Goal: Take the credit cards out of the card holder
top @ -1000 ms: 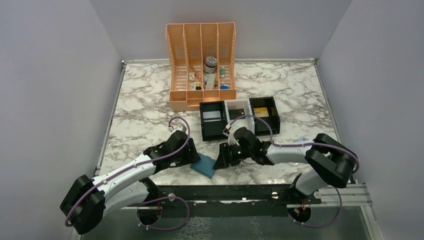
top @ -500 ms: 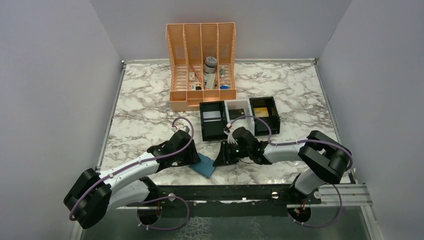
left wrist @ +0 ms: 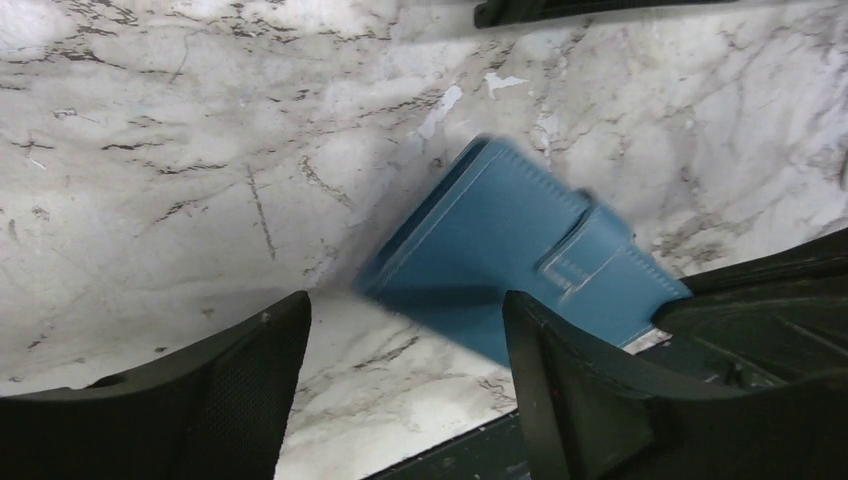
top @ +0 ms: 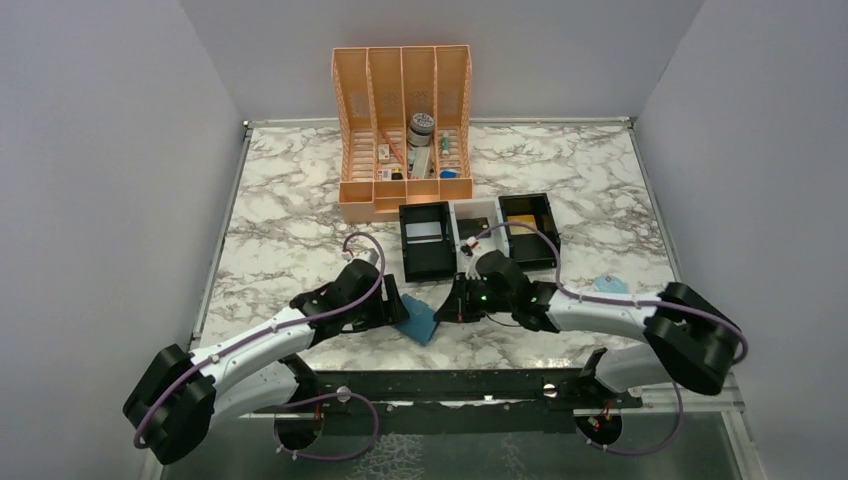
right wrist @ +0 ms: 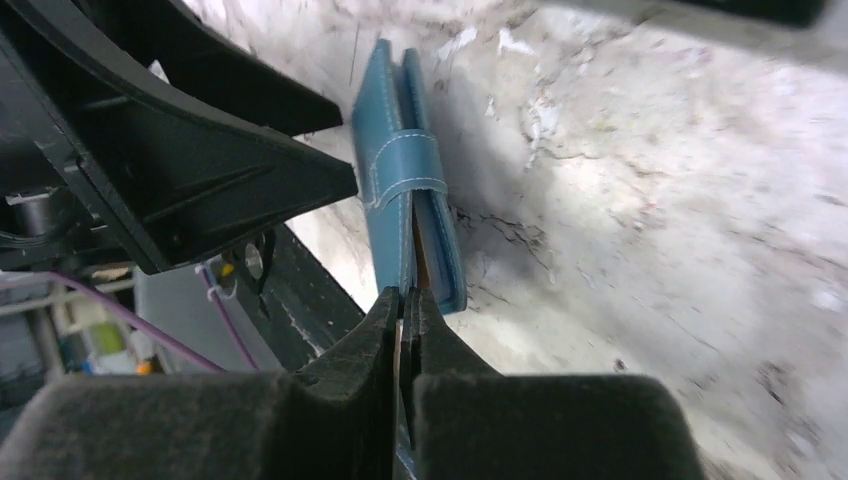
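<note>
Two tools meet at the card holder (left wrist: 510, 260), near the bench (top: 290, 210) front edge. Right tool (right wrist: 403, 300) – closed, pinching the holder's end, tab strap facing its cam. Left tool (left wrist: 405, 320) – open, holder showing btwn its fingers. One gold card (top: 522, 222) lies in the tray (top: 403, 240), right compartment.

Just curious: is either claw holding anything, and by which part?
The right claw pinches the blue card holder by one end's edge; the left claw is open, holding nothing.
</note>
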Robot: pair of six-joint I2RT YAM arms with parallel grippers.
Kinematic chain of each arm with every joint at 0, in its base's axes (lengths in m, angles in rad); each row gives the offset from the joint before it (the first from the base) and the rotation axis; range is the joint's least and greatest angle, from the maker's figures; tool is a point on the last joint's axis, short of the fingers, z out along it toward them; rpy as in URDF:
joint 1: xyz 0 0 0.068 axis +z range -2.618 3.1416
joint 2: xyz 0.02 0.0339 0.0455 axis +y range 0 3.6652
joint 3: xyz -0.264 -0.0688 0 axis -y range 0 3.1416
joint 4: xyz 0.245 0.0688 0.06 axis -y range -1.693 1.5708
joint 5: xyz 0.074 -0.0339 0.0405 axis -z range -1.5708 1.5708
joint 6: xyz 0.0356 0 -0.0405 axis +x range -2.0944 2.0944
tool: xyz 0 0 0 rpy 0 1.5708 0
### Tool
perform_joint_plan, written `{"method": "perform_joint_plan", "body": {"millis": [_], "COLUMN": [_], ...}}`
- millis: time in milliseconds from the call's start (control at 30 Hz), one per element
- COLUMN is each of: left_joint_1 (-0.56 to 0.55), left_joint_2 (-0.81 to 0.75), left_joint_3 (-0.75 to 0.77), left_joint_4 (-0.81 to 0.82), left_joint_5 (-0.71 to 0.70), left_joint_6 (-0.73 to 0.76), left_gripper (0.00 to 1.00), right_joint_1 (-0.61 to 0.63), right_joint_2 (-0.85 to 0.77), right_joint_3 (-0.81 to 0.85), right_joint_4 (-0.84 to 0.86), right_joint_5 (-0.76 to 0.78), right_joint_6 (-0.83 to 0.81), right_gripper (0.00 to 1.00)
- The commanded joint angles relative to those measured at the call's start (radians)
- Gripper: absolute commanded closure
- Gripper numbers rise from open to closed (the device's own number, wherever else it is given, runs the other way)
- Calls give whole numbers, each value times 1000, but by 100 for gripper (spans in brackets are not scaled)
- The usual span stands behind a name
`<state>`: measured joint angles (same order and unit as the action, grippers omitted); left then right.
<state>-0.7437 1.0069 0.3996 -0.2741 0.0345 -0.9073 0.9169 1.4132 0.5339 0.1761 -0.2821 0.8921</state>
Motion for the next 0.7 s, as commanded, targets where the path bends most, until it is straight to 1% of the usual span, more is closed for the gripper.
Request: {"method": "perform_joint_plan", "body": {"millis": [0,100,167,267,400,533,667], "left_joint_1": [-5,-4,-5,-5,-5,-5,-5], "left_joint_2": [-76,-111,-124,-126,-114,-108,-120], "left_joint_3": [8,17,20,27,38,40,49], "left_joint_4": [2,-11,-11,-10,-10,-13,-50], "left_joint_5": [-62,-109,-131,-153,-165,-173,-201], "left_joint_6": [-20,-26,-31,-31,-27,-28,-42], "left_gripper": [23,17,16,16,16,16,16], "right_joint_1": [3,3,4,3,3,20,122], "right_joint_2": [-189,-327,-411,-481,-427,-314,-194], "right_joint_3": [17,42,63,124,258,305,349], "right_joint_4": [-256,-451,-556,-695,-864,-890,-934], "right_joint_5": [224,322,385,470,537,519,644], "right_joint_6": [-75,-112,-156,-209,-273,-352,-366], "right_gripper": [99,99,99,99,99,99,99]}}
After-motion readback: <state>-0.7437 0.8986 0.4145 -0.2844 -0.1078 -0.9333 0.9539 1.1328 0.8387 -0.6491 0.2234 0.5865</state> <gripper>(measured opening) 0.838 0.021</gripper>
